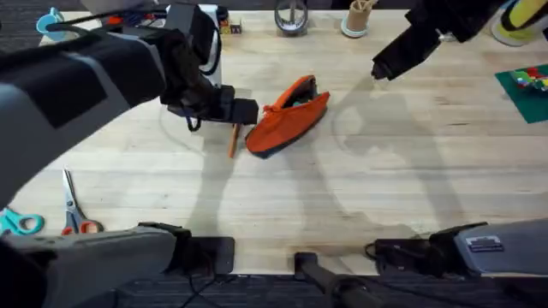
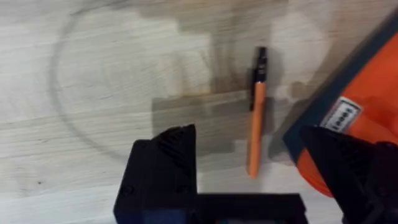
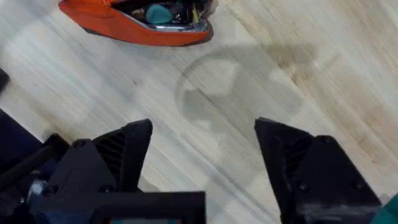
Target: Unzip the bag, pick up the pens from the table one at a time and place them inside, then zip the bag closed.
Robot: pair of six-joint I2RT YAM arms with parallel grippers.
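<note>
Left tool [image 2: 249, 174] hangs just above the surface [image 1: 360, 188], its black fingers [image 2: 165, 168] spread apart and holding nothing. Between them in the left wrist view lies the pen [image 2: 256, 118], orange with a black end, flat on the wood. Just beside it is the bag [image 2: 348, 118], showing a dark navy edge and a white label.

Overhead, the left tool [image 1: 244, 111] sits over the upper end of the pen [image 1: 232, 141], which lies just left of the bag [image 1: 289, 115] near the middle of the surface. Orange-handled and teal-handled scissors [image 1: 73, 210] lie near the lower left edge.

Right tool [image 1: 377, 73] is held farther back, well apart from the bag, toward the upper right. In its wrist view the right tool [image 3: 202, 149] has its fingers wide apart and empty over bare planks.

That view also shows the bag [image 3: 124, 28] unzipped, with a teal item [image 3: 158, 12] and other small items inside, too small to identify.

Along the far edge stand a metal holder [image 1: 291, 17] and a small cup [image 1: 355, 21]; a green mat [image 1: 527, 90] lies at the right edge.
</note>
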